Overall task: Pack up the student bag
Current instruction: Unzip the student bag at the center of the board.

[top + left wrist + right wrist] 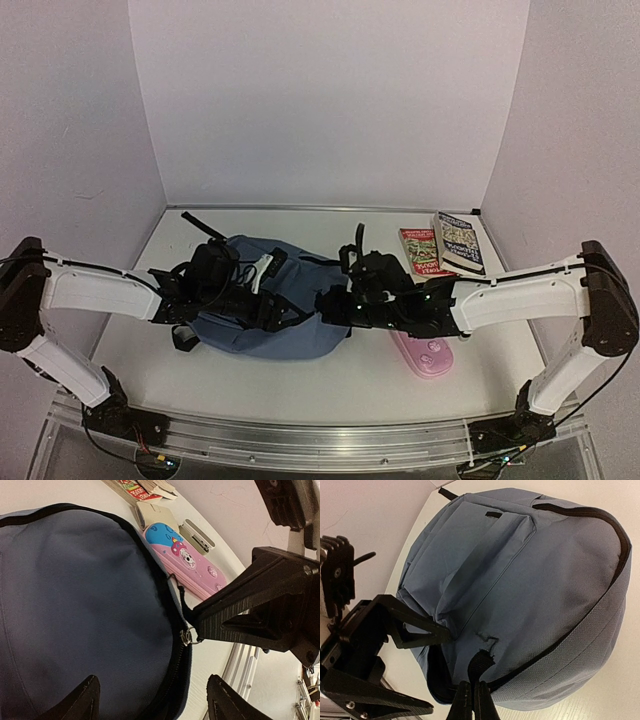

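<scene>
The student bag (pixel 262 325), slate-blue with black straps, lies flat left of the middle of the table. Its black zipper runs along the curved edge (pixel 167 605), with the metal slider ring (pixel 188 637) near the bag's corner. My right gripper (pixel 473 700) is shut on the black fabric zipper pull (pixel 483 664) and reaches the bag (pixel 530 570) from the right (pixel 328 303). My left gripper (pixel 154 697) is open and straddles the zippered edge just beyond the slider. One of its fingers (pixel 420 630) touches the blue fabric.
A pink pencil case (pixel 425 353) lies right of the bag, close to its zipper edge (pixel 187 560). Two books (pixel 443 248) sit at the back right. Two small pale items (pixel 197 536) lie beside the pencil case. White walls enclose the table on three sides.
</scene>
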Available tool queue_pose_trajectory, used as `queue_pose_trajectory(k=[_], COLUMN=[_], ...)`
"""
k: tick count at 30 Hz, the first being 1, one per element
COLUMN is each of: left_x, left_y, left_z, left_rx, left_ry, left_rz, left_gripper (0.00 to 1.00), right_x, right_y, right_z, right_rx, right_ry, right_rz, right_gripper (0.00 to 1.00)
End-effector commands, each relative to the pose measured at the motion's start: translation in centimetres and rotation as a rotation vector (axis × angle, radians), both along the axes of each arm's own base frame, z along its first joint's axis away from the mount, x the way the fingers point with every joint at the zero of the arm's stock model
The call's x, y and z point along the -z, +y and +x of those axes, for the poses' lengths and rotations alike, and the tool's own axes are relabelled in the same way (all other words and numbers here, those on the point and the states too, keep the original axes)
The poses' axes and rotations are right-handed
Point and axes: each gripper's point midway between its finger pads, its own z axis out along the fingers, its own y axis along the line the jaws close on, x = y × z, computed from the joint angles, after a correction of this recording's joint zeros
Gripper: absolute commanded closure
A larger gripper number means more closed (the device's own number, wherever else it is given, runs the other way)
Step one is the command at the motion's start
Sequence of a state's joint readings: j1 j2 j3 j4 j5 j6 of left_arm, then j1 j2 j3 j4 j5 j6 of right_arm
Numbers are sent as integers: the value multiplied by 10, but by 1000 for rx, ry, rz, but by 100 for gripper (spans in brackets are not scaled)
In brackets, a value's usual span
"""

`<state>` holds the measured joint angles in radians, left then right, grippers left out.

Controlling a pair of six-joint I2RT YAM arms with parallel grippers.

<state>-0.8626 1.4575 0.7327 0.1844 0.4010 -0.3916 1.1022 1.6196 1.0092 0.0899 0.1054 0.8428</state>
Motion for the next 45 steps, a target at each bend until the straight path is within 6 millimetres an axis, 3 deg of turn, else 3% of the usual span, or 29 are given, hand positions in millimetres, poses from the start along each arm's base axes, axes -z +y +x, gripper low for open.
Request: queue_pose_trajectory(k=[1, 13, 20, 34, 40, 45], left_x=[-24, -16, -10, -2, 0, 8], left_y=[-22, -36, -36, -36, -31, -27], left_z=[6, 4, -2, -5, -7, -8], left_rx=[20, 38, 42, 36, 25, 16], left_ry=[-49, -28, -13, 8, 13, 27], left_rz=[-51, -10, -1, 11, 20, 43], left_gripper=[35, 54, 57, 98, 100, 100], right_x=[-18, -19, -18, -14, -6, -13], right_y=[7, 5, 4, 2, -3, -13], right_z=[8, 9, 12, 18, 22, 27], right_rx=[6, 5, 11, 40, 61, 99], right_ry=[-39, -48, -46, -65, -70, -86], right_rz=[60, 61, 61, 33, -6, -16], right_gripper=[100, 100, 100, 100, 100, 100])
